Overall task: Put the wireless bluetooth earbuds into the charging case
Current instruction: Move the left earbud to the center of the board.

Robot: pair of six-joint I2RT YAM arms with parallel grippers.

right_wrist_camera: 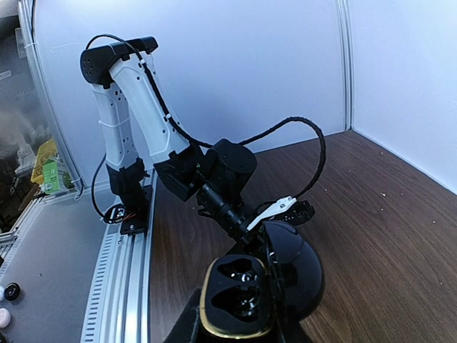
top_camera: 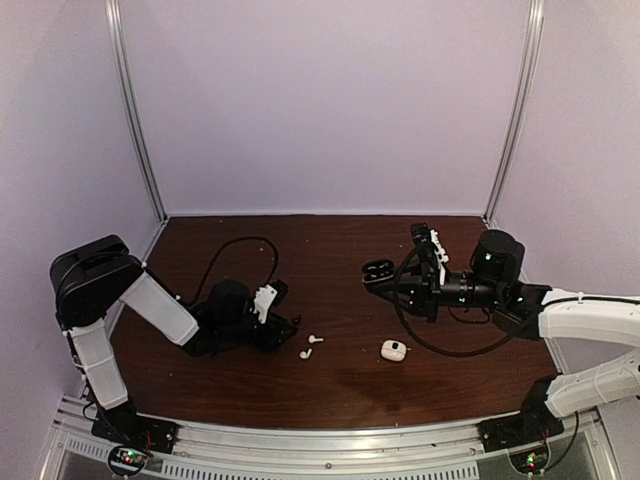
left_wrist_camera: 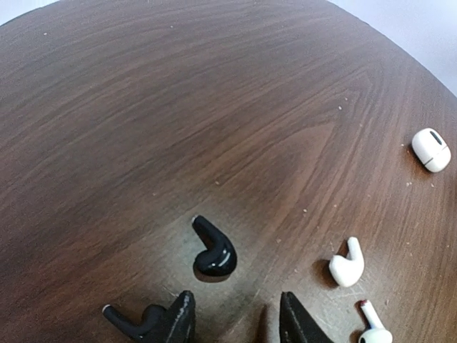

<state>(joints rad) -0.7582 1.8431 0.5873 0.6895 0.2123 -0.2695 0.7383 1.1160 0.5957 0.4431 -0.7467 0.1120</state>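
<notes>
Hiding behind fingers (left_wrist_camera: pixel 178 321): black earbud (left_wrist_camera: pixel 136 321).

Overhead view faces the whole table (top_camera: pixel 340 370); left wrist looks down close; right wrist faces across.

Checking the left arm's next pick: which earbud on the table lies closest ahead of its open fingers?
The black earbud lying free just ahead of the left gripper. The two white earbuds sit off to the side.

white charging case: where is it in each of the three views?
Top external: white charging case, on the table, centre-right, near the white earbuds.
Left wrist: right edge, upper half.
Right wrist: not in view.
Shared landmark: the white earbuds, left of the case in both views.
</notes>
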